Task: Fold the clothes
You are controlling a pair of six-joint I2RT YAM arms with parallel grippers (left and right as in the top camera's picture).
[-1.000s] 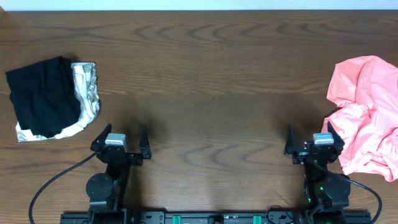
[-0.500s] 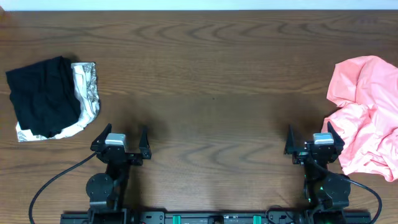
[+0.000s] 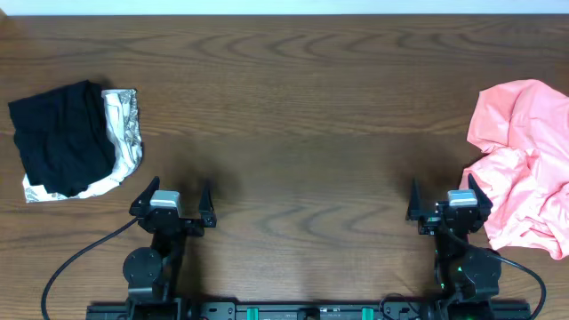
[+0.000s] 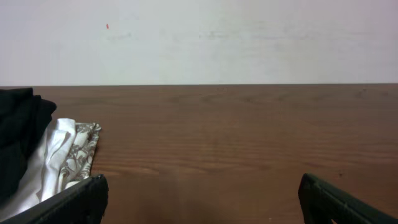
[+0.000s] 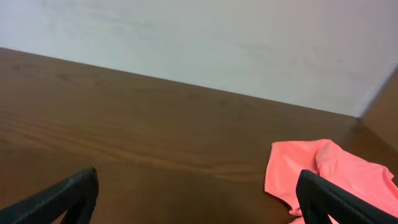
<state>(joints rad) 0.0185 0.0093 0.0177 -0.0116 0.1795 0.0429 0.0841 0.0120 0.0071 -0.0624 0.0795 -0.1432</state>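
The salmon-pink T-shirt point(image 3: 524, 164) lies crumpled at the table's right edge; its lettering is hidden. It also shows at the lower right of the right wrist view point(image 5: 323, 171). My right gripper point(image 3: 442, 197) is open and empty, just left of the shirt, near the front edge. In its wrist view the fingers point(image 5: 199, 199) are spread wide over bare wood. My left gripper point(image 3: 173, 197) is open and empty near the front left, its fingers point(image 4: 202, 199) wide apart.
A black folded garment point(image 3: 58, 138) lies on a silvery-white patterned cloth point(image 3: 124, 133) at the left, also in the left wrist view point(image 4: 62, 155). The brown wooden table point(image 3: 302, 116) ends at a white wall behind.
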